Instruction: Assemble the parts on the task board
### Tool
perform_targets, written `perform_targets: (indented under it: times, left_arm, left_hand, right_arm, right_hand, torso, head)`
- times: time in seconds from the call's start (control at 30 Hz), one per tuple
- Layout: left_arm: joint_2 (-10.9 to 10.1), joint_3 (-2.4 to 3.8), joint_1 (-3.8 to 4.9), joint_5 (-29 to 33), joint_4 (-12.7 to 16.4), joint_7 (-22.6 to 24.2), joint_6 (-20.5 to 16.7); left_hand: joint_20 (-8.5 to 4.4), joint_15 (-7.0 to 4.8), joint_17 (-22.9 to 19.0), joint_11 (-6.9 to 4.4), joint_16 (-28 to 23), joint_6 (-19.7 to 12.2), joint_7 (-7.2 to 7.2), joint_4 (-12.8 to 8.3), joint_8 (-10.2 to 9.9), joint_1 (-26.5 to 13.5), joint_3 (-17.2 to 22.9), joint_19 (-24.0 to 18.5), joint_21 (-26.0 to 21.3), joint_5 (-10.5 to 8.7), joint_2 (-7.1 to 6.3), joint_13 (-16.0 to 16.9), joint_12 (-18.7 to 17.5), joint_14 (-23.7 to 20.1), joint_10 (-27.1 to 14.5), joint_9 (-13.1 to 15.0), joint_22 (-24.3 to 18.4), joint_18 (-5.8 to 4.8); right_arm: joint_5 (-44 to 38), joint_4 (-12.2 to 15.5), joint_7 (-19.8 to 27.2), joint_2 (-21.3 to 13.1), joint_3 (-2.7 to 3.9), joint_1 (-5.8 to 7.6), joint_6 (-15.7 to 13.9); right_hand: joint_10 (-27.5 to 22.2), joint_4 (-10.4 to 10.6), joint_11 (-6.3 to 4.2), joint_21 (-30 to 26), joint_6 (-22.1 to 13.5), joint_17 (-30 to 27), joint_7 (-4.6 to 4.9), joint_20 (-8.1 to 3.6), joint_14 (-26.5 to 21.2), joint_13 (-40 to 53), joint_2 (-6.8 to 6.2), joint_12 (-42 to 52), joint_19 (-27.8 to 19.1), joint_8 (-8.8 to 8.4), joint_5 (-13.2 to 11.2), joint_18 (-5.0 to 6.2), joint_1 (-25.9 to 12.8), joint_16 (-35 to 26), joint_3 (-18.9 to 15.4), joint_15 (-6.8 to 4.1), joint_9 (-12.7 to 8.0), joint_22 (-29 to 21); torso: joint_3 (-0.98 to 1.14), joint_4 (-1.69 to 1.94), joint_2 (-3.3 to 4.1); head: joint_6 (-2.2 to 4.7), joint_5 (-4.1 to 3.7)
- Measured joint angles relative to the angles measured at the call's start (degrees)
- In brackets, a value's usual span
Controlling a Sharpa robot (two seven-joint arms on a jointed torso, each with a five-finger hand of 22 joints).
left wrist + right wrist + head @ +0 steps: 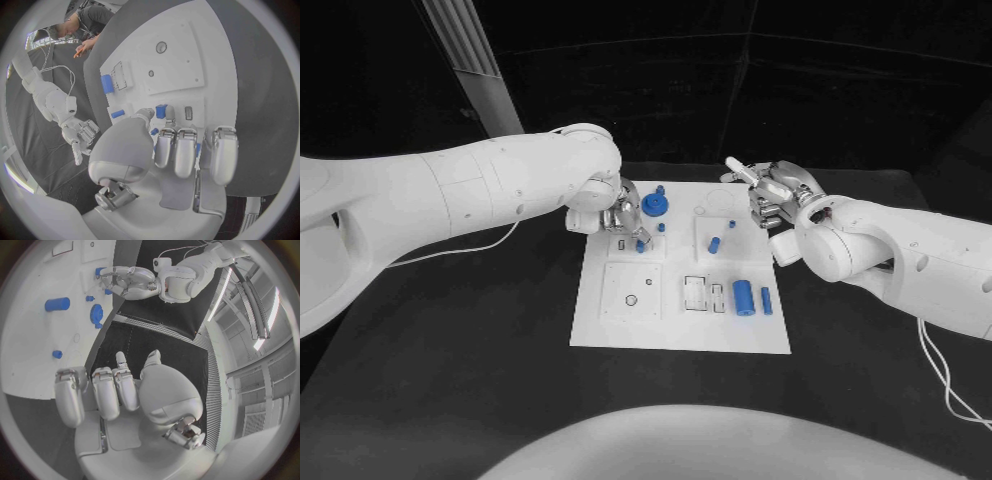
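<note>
Far left corner of the flat white rectangular task board (678, 338): covered in the head view by the silver many-fingered left hand (620, 213).
Small blue upright part (161, 111) at the left fingertips: partly masked by the thumb in the left wrist view; contact or grip cannot be judged.
Blue toothed gear-shaped part (656, 207): just right of the left hand in the head view.
Silver many-fingered right hand (776, 196): fingers seen too small in the head view for their exact pose to be read.
White left arm (430, 200): cut off by the picture's left edge.
</note>
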Motion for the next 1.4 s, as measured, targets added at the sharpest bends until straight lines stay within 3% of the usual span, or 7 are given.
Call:
perform_targets:
  times: [0.13,0.5,1.03,1.4]
  left_arm:
    - [0.0,0.0,-0.01,0.0,0.0,-0.1,0.1]
    - [0.0,0.03,0.0,0.0,0.0,-0.1,0.3]
    - [-1.0,0.0,0.02,0.0,0.5,1.4,-0.9]
    - [-3.3,0.02,1.87,0.1,1.8,3.4,-2.8]
  left_hand:
    - [0.0,0.0,0.0,0.0,0.0,0.0,0.0,0.0,0.0,0.0,0.0,0.0,0.0,0.24,0.0,0.0,0.0,0.0,0.0,0.0,0.0,0.0]
    - [0.0,0.0,0.0,0.0,0.0,-0.2,-0.2,-4.9,0.0,8.6,6.7,0.0,0.0,0.64,0.1,0.0,0.0,0.0,0.0,-0.4,0.0,0.0]
    - [0.0,0.0,0.0,-0.22,0.0,-0.1,-0.29,-6.8,1.0,8.9,15.6,0.0,0.0,0.84,-0.72,0.0,0.0,0.0,0.2,-0.5,0.0,0.0]
    - [0.0,0.0,0.0,-0.21,0.0,-0.2,-0.15,-8.1,2.0,7.4,20.6,0.0,0.0,1.12,-2.51,0.0,0.0,0.0,0.2,-0.5,0.0,0.0]
  right_arm:
    - [0.0,0.0,0.0,0.0,0.0,0.0,0.0]
    - [0.0,0.0,0.0,0.0,-0.01,0.0,0.0]
    - [0.0,-0.1,-0.1,0.0,-0.01,0.0,0.0]
    - [0.0,-0.2,-0.1,0.0,-0.01,0.0,0.0]
  right_hand:
    - [0.0,0.0,0.0,0.0,0.0,0.0,0.0,0.0,0.0,0.0,0.0,0.0,0.0,0.0,0.0,0.0,0.0,0.0,0.0,0.0,0.0,0.0]
    - [0.0,0.0,0.0,0.0,0.0,0.0,0.0,0.0,0.0,0.0,0.0,0.0,0.0,0.0,0.0,0.0,0.0,0.0,0.0,0.0,0.0,0.0]
    - [0.0,0.0,0.0,0.0,0.0,0.0,0.0,0.0,0.0,0.0,0.23,0.0,0.0,0.0,0.0,0.0,0.2,0.0,0.0,0.0,-0.1,0.0]
    - [0.0,0.0,0.0,0.0,0.0,0.0,0.0,0.0,0.0,0.0,0.23,0.0,0.0,0.0,0.0,0.0,0.2,0.0,0.0,0.0,-0.1,0.0]
  torso:
    - [0.0,0.0,0.0]
    - [-0.01,0.0,0.0]
    - [-0.03,0.03,0.0]
    - [-0.03,0.06,-0.03]
  head:
    - [0.0,-0.01]
    - [0.0,-0.09]
    - [0.0,-0.11]
    - [0.0,-0.07]
